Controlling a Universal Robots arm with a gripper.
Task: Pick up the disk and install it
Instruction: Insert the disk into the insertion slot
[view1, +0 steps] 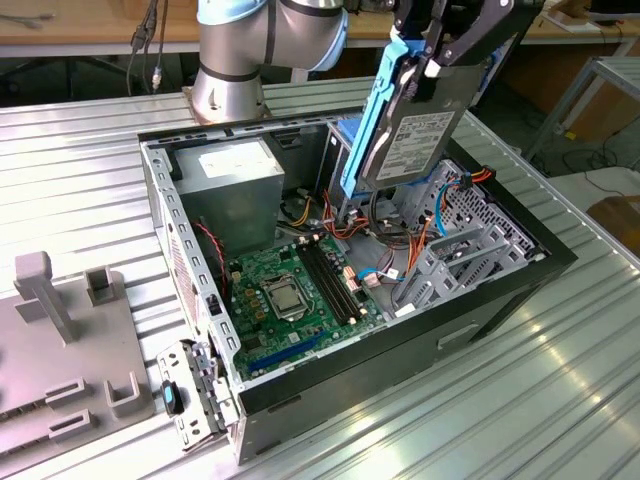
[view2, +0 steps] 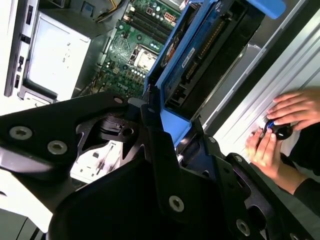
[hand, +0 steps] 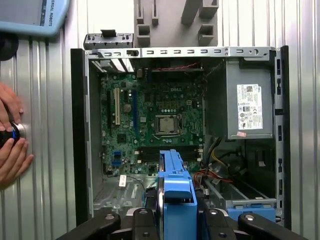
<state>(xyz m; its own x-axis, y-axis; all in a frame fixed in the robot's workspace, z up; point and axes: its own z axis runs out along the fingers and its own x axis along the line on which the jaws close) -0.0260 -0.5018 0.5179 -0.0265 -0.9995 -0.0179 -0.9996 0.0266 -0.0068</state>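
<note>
Disk (view1: 418, 140): bare silver metal casing with a dull sheen and a white paper label. Its frame (view1: 362, 130) is smooth blue plastic, semi-gloss.
Gripper (view1: 435, 62): matt black, with bright metal screw heads.
Computer case (view1: 400, 370): black outer walls, smooth satin finish; inner walls are bare grey sheet metal.
Circuit board (view1: 290, 290): green, glossy lacquer.
Power supply (view1: 235, 190): matt grey sheet metal with a white paper label.
Drive cage (view1: 470, 235): perforated bare metal, light sheen.
Table (view1: 80, 150): ribbed bright metal, reflective.
Fixture (view1: 60, 330): matt grey plastic.
Arm base (view1: 225, 85): brushed silver metal under smooth pale-blue plastic covers.
</note>
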